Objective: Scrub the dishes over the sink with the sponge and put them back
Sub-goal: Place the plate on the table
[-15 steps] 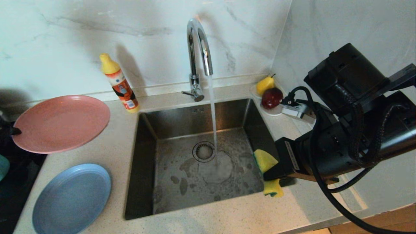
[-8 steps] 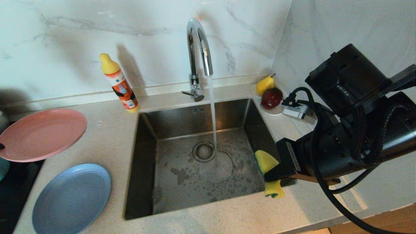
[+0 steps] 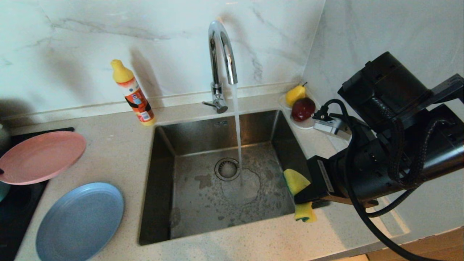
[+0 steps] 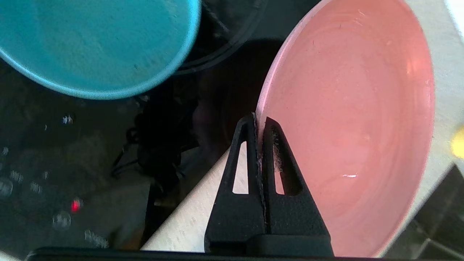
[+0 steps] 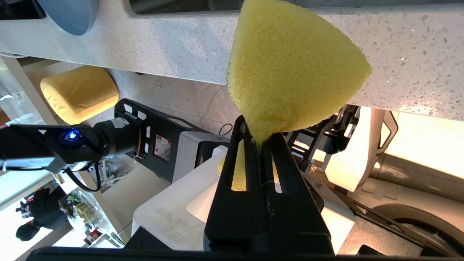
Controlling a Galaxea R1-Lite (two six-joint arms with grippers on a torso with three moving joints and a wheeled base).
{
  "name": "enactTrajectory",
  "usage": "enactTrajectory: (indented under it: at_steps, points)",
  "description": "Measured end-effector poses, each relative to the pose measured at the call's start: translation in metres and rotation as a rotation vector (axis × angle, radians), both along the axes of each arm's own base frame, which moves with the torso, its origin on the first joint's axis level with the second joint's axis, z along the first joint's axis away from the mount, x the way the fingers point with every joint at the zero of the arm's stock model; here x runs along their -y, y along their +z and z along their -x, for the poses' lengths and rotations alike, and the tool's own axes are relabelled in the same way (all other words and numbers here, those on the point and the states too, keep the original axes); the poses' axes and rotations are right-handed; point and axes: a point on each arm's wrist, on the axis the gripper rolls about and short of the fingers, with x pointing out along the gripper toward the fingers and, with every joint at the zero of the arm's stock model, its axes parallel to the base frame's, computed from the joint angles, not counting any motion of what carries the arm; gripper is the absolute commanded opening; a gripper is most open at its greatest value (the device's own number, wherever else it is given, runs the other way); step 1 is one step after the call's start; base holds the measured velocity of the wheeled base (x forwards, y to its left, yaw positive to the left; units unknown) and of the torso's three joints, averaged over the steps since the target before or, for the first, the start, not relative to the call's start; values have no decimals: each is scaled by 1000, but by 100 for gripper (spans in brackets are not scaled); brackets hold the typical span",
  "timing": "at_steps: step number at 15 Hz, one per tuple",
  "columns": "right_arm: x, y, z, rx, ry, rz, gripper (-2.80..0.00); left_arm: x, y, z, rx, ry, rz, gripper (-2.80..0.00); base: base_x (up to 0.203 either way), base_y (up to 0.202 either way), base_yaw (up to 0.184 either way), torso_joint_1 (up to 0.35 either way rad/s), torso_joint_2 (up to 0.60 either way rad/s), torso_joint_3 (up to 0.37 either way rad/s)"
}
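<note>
The pink plate (image 3: 40, 156) hangs low at the far left, over the counter's edge and the black cooktop (image 3: 18, 203). My left gripper (image 4: 258, 122) is shut on the pink plate's (image 4: 348, 119) rim. Beside it in the left wrist view sits the teal bowl (image 4: 94, 43). The light-blue plate (image 3: 80, 221) lies flat on the counter in front. My right gripper (image 3: 303, 197) is shut on the yellow sponge (image 3: 295, 180) at the right rim of the sink (image 3: 161, 174). The right wrist view shows the sponge (image 5: 290, 72) squeezed between the fingers (image 5: 239, 159).
Water runs from the chrome tap (image 3: 221, 47) onto the sink floor near the drain (image 3: 227, 169). An orange bottle with a yellow cap (image 3: 133, 93) stands behind the sink's left corner. A saucer with a pear (image 3: 295, 94) and a red fruit (image 3: 303, 109) sits at back right.
The pink plate has moved left and down toward the cooktop, held by my left gripper. My right arm and the sponge have stayed in place.
</note>
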Motion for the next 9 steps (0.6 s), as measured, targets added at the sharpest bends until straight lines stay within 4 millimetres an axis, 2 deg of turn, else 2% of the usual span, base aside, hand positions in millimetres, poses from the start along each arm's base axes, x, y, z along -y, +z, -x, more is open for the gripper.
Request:
enactTrajectory:
  at_steps: [3,9]
  points:
    - [0,-2,0,-7,0,6,-280,-16,-14,-10,-1,-19,36,-280,0,0,0,0,0,0]
    - [1,-5,0,-14,-1,12,-280,-34,-38,-23,-27,-22,67,-280,0,0,0,0,0,0]
